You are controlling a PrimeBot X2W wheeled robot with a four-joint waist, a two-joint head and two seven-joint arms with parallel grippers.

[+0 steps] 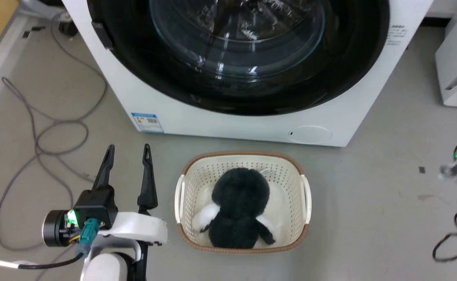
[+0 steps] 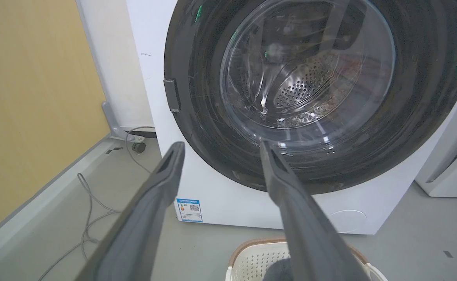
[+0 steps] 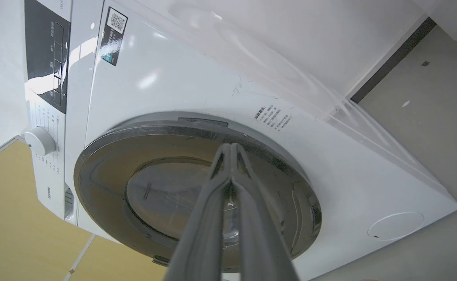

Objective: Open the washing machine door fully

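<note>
Left gripper [image 1: 129, 148] hovers low, fingers spread wide, nothing between them. Right gripper [image 3: 231, 146] has its fingers pressed together, empty, pointing at the glass. And the washing machine door [image 1: 236, 54] sits shut, flush in the front of the washing machine [image 1: 220, 125]. Just before it, a basket [image 1: 302, 187] holds a black plush toy [image 1: 240, 207].

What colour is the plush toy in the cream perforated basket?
The plush toy is black with white patches, clearest in the head view.
</note>
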